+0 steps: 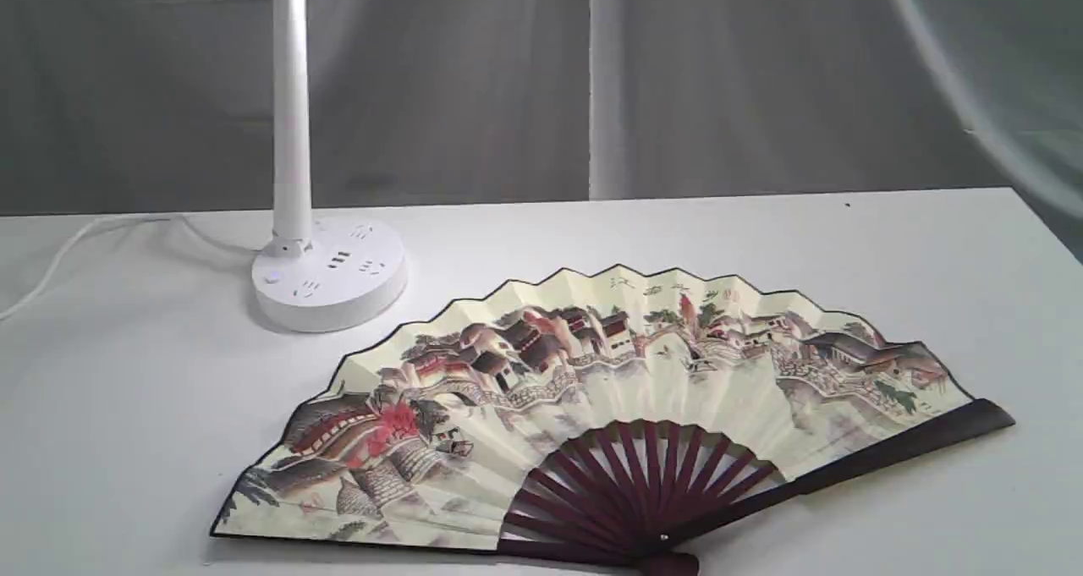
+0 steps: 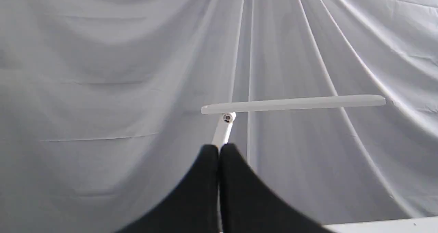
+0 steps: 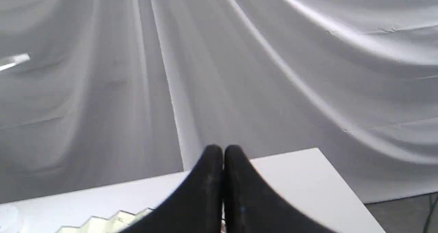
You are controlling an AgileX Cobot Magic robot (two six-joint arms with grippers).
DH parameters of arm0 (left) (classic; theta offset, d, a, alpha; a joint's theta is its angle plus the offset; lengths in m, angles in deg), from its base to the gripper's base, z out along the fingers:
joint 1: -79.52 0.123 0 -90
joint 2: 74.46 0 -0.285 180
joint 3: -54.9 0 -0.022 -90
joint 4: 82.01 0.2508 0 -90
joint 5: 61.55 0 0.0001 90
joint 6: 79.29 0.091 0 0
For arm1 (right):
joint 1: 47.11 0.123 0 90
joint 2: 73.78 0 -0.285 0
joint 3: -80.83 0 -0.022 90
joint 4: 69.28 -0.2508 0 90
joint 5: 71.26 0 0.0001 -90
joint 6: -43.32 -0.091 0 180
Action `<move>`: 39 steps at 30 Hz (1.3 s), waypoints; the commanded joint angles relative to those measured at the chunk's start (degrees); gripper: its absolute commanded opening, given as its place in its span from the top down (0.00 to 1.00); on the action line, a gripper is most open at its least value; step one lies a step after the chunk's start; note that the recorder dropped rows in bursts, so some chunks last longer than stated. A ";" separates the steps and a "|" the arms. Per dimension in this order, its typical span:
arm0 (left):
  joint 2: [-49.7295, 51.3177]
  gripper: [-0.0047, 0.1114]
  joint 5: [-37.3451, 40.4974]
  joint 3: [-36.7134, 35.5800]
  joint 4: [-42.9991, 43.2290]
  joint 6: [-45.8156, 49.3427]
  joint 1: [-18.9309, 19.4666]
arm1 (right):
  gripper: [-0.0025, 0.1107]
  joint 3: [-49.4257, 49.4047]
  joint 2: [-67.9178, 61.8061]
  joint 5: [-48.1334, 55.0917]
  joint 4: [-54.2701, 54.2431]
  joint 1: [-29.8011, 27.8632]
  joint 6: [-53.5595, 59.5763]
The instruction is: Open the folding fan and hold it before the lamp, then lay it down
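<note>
The folding fan [image 1: 626, 364] lies spread wide on the tabletop [image 1: 127, 373] near the lamp [image 1: 292, 136], while left fingers [image 2: 205, 181] and right fingers [image 3: 208, 181] sit pinched tight, empty.

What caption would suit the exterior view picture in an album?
Painted folding fan lies spread open on a white table, near a white desk lamp.

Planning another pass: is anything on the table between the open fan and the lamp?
Nothing visible does. The open cream pleated paper fan with maroon ribs lies flat on the white table, and only bare tabletop separates it from the white desk lamp with the round socket base.
</note>
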 commanded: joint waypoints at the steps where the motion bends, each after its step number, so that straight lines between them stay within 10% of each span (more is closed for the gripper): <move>1: -2.53 0.96 1.95 -0.48 0.11 0.28 -0.44 | 0.98 -3.64 0.21 -0.39 0.62 0.04 3.93; 13: -7.36 0.96 4.86 -0.48 -6.64 0.14 -0.44 | 0.98 -15.69 0.21 -11.37 -0.04 0.04 3.81; 18: -14.55 0.96 12.28 -0.48 -22.13 0.78 -0.44 | 0.98 -15.71 0.21 -12.03 -0.30 0.04 3.81; 30: -17.62 0.96 48.65 9.95 -68.24 51.60 -0.44 | 0.98 -15.81 0.21 -12.19 -4.15 0.04 3.81; 39: -17.62 0.96 36.31 2.51 -61.24 54.22 -0.44 | 0.98 -15.81 0.21 -12.19 -4.15 0.04 3.81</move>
